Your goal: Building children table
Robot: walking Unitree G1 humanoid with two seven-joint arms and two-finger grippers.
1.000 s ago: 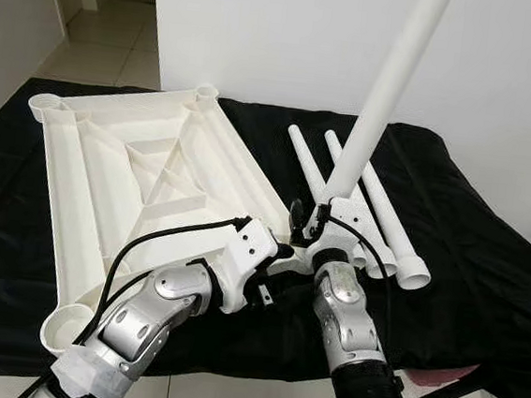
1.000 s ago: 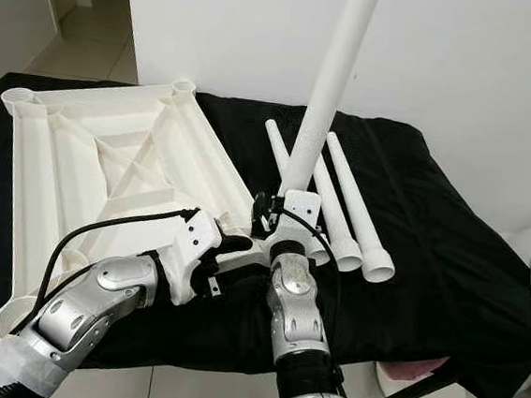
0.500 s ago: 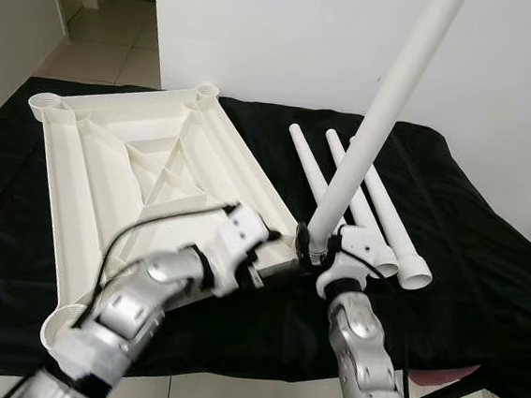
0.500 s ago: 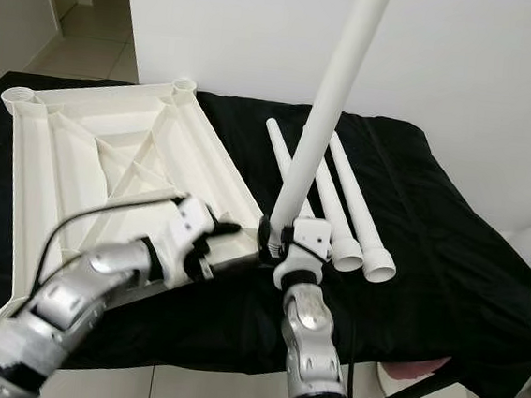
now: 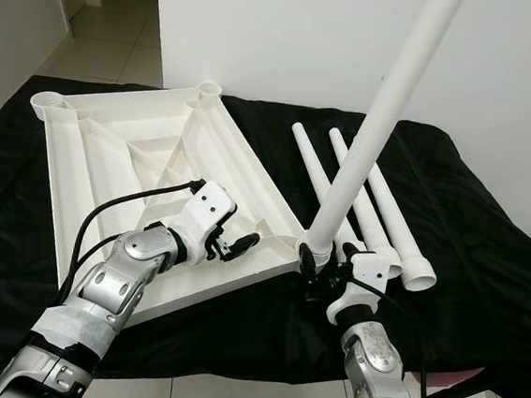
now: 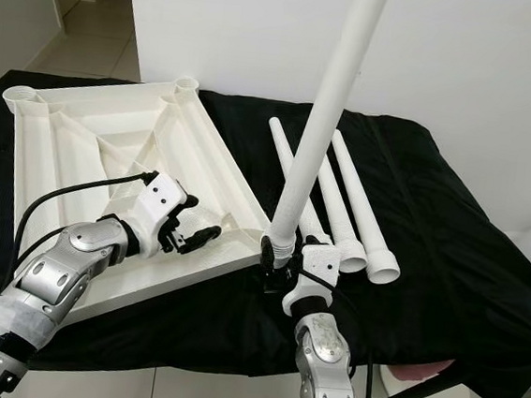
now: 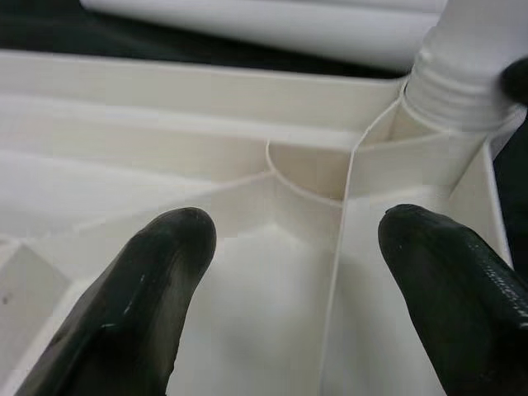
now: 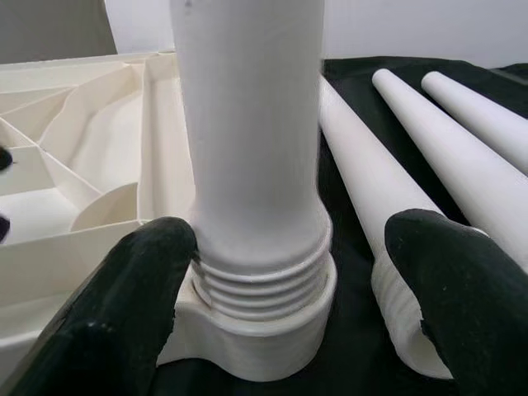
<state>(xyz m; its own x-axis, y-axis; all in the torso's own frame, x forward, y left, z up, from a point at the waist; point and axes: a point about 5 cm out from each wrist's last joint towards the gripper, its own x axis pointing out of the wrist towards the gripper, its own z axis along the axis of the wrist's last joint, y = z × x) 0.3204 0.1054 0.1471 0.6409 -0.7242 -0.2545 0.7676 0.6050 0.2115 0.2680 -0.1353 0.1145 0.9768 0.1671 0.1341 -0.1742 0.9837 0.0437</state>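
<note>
Tabletop (image 5: 119, 161), white moulded plastic, lies upside down on the black cloth (image 5: 486, 258), ribbed underside up, with round leg sockets at its corners. Its near right corner rests on the cloth, and there a white table leg (image 5: 375, 139) stands in the socket, leaning slightly to the right as it rises out of frame. The right wrist view shows the leg's threaded collar seated in the socket ring, threads exposed above the rim.

Right gripper (image 5: 327, 266) reaches up from below with its forearm nearly vertical, black fingers (image 8: 124, 313) spread either side of the leg's base; the left finger looks to be touching the collar, the other stands clear, so it is not clamped. Left gripper (image 5: 238, 244) comes in low over the tabletop with the elbow bent, fingers (image 7: 140, 289) apart and hovering above a ribbed compartment just beside that corner socket, gripping nothing.

Three spare legs (image 5: 378, 205) lie side by side on the cloth just right of the upright one, smooth tapering tubes with wider threaded ends toward the robot. Black cloth stretches open to the right of them, and a white wall (image 5: 291, 32) closes off the back.
</note>
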